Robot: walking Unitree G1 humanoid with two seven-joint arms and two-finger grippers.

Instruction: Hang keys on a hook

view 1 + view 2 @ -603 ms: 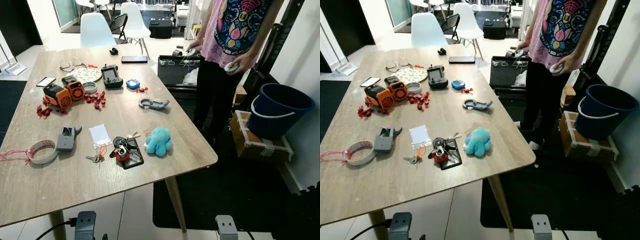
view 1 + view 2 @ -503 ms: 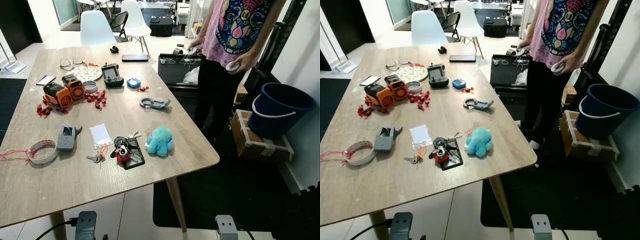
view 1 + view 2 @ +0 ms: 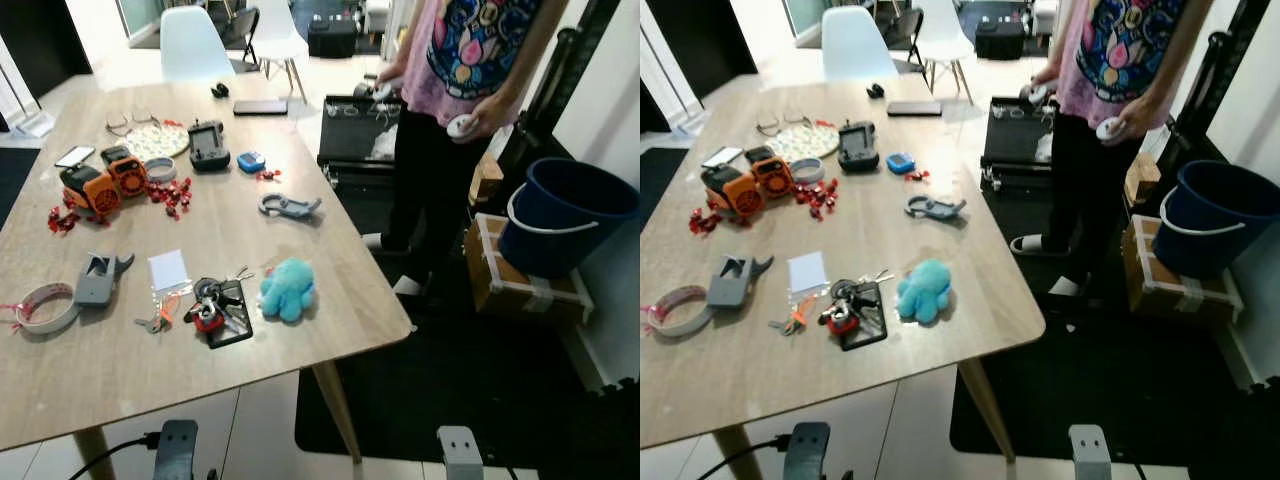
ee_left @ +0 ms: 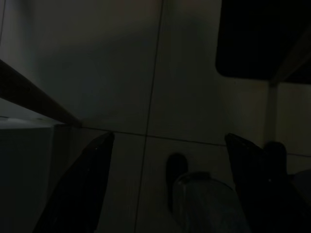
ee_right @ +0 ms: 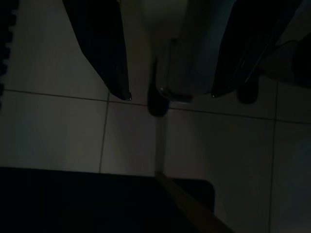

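Camera shifted; keys (image 3: 213, 302) bunched on table (image 3: 300, 230).

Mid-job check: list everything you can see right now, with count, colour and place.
table: one, light wood, ahead.
keys: one bunch, red fob, on a black tray near the front edge.
loose key: one, orange tag, left of the bunch.
plush octopus: one, teal, right of the keys.
white card: one, behind the keys.
tape roll: one, white, front left, beside a grey dispenser.
carabiner: one, grey, mid-table.
orange gadgets: two, back left, red bits scattered around.
bucket: one, dark blue, on a cardboard box at right.
chairs: two, white, beyond the table.
person: one, pink shirt, by the table's right side.
left end effector: black fingers apart, over floor tiles.
right end effector: the same.
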